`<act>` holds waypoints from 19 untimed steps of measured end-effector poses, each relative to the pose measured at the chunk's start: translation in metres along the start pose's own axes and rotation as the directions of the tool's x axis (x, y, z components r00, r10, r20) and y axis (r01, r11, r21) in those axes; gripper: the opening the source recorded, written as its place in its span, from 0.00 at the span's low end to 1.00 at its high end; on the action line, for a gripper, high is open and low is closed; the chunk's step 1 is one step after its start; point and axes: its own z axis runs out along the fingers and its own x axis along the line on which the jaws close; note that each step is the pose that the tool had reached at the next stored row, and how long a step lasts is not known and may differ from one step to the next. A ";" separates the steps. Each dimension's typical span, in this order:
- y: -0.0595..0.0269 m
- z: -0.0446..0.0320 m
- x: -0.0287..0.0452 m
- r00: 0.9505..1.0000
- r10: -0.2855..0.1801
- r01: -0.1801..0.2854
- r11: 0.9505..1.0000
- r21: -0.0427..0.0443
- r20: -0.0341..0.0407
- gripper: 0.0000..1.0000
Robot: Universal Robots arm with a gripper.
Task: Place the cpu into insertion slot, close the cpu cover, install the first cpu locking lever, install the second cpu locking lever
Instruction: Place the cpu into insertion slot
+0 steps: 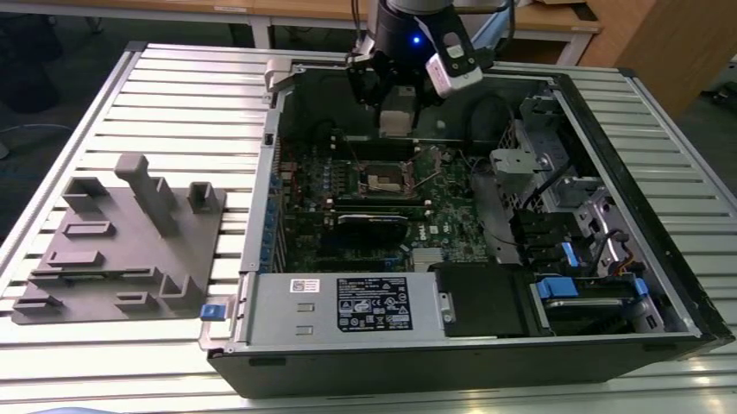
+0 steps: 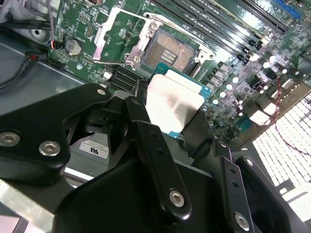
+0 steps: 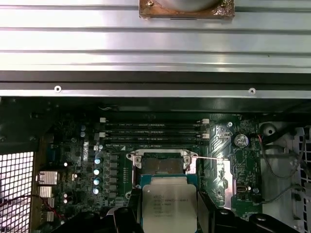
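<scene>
A grey table (image 1: 150, 95) of metal slats holds an open computer case (image 1: 345, 345). The arm hangs over the far side of the case, its gripper (image 1: 398, 116) pointing down. Its jaws pinch the chip (image 3: 169, 204) by two edges, up above the bare slot (image 3: 163, 165). The cover (image 2: 104, 35) is flipped open beside the slot. I think step one is in hand: the chip must come down flat and square to fit
</scene>
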 end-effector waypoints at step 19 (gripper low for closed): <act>-0.0001 0.0020 0.0015 1.000 -0.003 0.003 0.998 0.066 0.008 0.54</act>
